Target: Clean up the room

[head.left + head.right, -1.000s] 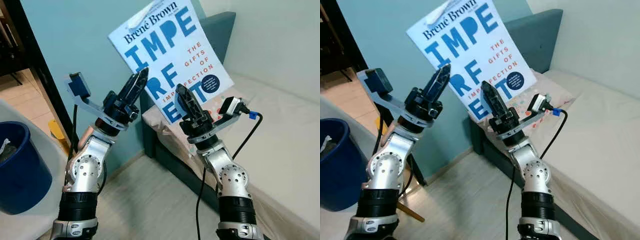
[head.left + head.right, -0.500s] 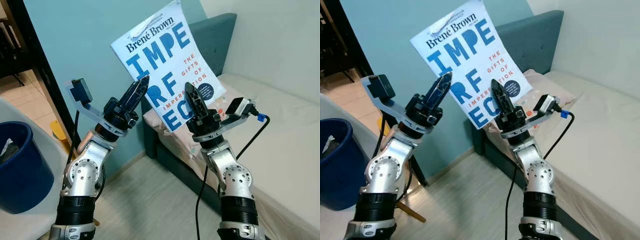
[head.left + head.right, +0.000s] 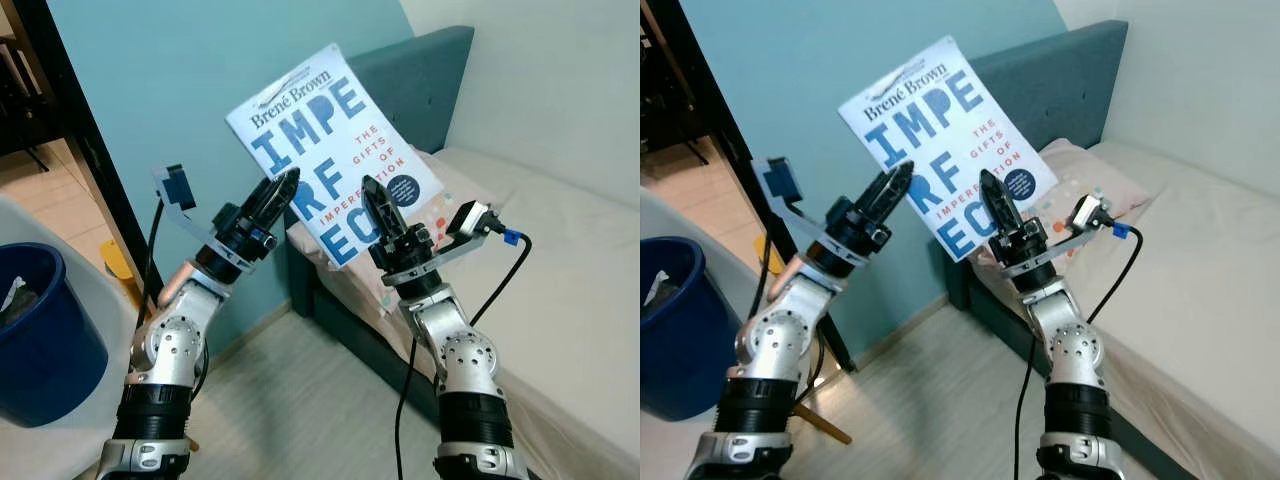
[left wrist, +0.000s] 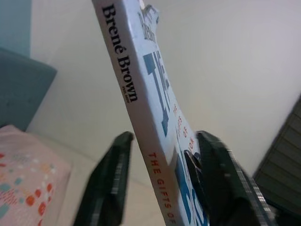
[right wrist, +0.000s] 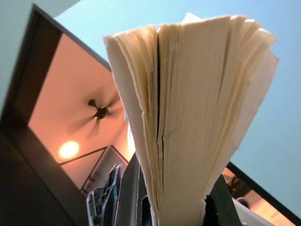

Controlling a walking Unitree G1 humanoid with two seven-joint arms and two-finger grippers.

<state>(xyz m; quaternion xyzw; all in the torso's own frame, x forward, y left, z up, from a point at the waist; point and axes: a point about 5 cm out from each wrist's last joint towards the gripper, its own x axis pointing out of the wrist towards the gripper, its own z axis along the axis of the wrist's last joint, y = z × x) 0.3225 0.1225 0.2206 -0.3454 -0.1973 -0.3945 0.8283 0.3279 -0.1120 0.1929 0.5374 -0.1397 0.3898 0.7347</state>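
Paper, held object: white-and-blue paperback book (image 3: 335,150) was raised in front of the robot, cover toward the head camera, tilted, above the headboard end of the bed (image 3: 560,300) and in front of the teal wall (image 3: 200,90).
Right gripper (image 3: 372,205): gripped the book at its lower edge; the right wrist view showed the fanned page block (image 5: 197,117) rising from between the two fingers, so the fingers were closed on the pages.
Left gripper (image 3: 276,192): was at the spine side of the book. Left wrist view showed the spine (image 4: 127,89) standing between the two fingers (image 4: 110,174), with a visible gap on one side; fingers part open, straddling rather than clamping. Contact on the other side: cannot tell.
Step in hand (judgement): likely a two-handed carry or hand-over of the book toward a place to put it away.
How to do it well: seat the left fingers squarely on the spine before the right lets go; keep the book's tilt steady, since the pages were splaying and a thin grip there could slip.
Surroundings: patterned pillow (image 3: 440,205) on the bed below the book; blue bin (image 3: 40,330) well apart at the robot's left.
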